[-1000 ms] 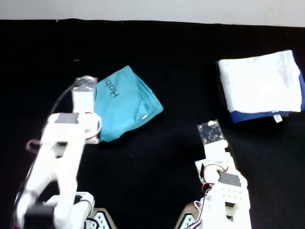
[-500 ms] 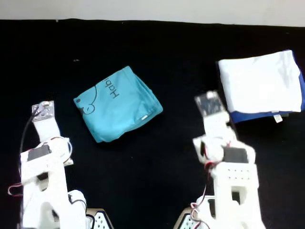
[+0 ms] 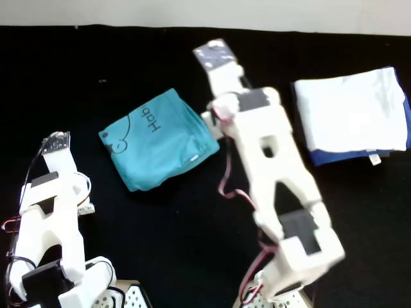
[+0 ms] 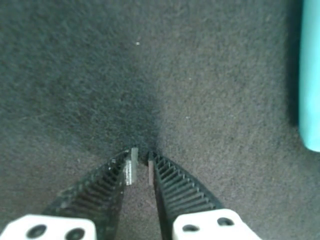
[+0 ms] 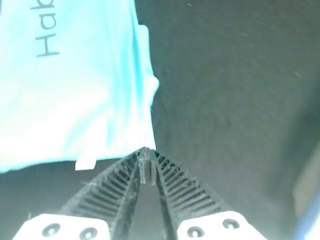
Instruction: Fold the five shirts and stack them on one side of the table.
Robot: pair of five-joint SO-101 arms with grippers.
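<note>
A folded teal shirt [image 3: 157, 140] lies left of the table's middle, with dark print on its top. At the right, a folded white shirt [image 3: 352, 109] rests on a folded blue one [image 3: 340, 156]. My right arm [image 3: 270, 147] stretches across the table to the teal shirt's right edge. The right gripper [image 5: 146, 161] is shut and empty, its tips just off the teal shirt [image 5: 75, 85], beside its small white tag [image 5: 85, 164]. My left arm [image 3: 48, 199] stands at the front left. The left gripper [image 4: 140, 161] is shut over bare cloth, with the teal shirt's edge [image 4: 311, 75] off to one side.
A black cloth [image 3: 128, 58] covers the whole table. A pale strip [image 3: 205, 13] runs along its far edge. Open cloth lies between the teal shirt and the stack, and along the front between the two arm bases.
My left arm drew back from the teal shirt to the front left. My right arm swung from the front right up and across to the shirt's right edge. The shirts kept their places.
</note>
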